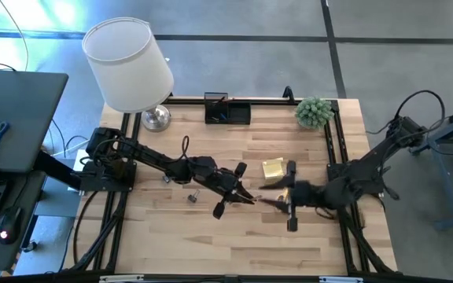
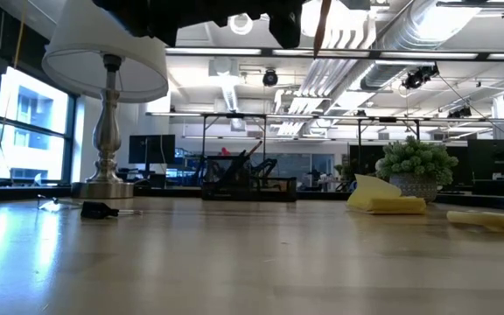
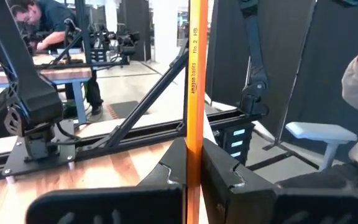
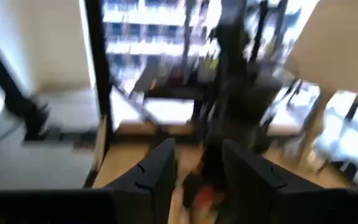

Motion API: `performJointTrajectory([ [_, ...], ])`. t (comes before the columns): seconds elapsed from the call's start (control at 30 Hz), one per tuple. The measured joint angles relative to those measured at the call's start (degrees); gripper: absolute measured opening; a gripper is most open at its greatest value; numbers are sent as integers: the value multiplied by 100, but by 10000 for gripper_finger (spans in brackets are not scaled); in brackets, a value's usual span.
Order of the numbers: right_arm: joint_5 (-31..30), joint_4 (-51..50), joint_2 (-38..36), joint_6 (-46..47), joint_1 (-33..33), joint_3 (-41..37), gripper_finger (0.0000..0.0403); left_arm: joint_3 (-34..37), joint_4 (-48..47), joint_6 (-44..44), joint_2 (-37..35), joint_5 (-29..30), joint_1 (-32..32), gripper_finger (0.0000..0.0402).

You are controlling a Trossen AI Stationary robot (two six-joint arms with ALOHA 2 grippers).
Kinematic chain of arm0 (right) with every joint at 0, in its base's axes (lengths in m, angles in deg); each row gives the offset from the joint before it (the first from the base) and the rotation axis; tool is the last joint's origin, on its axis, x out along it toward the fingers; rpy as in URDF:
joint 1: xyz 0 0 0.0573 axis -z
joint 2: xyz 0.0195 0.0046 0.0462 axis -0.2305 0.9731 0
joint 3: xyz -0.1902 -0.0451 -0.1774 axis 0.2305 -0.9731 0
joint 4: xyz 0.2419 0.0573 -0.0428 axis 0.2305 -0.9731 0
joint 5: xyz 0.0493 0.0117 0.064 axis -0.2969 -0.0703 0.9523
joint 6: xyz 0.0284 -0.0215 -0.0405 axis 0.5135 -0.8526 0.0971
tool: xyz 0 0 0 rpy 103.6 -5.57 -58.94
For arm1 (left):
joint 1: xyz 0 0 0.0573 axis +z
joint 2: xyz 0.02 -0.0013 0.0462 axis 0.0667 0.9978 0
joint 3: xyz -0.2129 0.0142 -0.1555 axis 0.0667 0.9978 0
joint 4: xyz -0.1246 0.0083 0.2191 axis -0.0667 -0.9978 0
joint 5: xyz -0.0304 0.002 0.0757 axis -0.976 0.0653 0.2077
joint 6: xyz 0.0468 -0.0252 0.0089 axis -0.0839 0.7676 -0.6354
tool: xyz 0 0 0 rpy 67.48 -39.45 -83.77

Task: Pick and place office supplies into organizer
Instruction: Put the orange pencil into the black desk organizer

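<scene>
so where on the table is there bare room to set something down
The near strip of the table, in front of both grippers, is bare wood. So is the stretch between the organizer and the arms. It is crowded mid-table: the left gripper clamps a pencil, the right gripper is close beside it, and the sticky-note pad and a clip lie nearby.

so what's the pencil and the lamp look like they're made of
Pencil: looks like wood under glossy orange-yellow paint, with printed "No. 2 HB" lettering. Lamp: the turned stem and base look like polished metal, from their bright reflections; the white shade looks like matte fabric or paper, hard to tell which.
</scene>
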Motion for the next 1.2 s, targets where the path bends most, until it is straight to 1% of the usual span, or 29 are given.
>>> performJointTrajectory([
  [0.1,27,-434,337,444,2,-14,129,3,-29,-27,2,-19,0,1],
  [0.3,-80,-40,971,363,7,-15,129,2,-6,-26,2,-32,-17,1],
  [0.43,-279,-44,1043,333,7,-15,128,2,10,-25,2,-26,-11,1],
  [0.6,-391,43,945,155,-73,-15,124,-4,17,-23,2,-42,-9,1],
  [0.73,-439,-5,926,23,-156,-15,98,-4,6,-24,2,-227,-9,1],
  [0.87,-628,-99,921,-92,-219,-15,55,-4,-7,-25,2,-279,-11,1],
  [1.0,-589,-136,921,-111,-229,-15,14,-4,-4,-168,2,-534,-4,1],
  [1.07,-600,-138,921,-145,-229,-15,12,-3,7,-198,2,-574,-4,1],
  [1.2,-660,-150,921,-178,-216,-15,22,-2,26,-178,2,-585,-4,1],
])
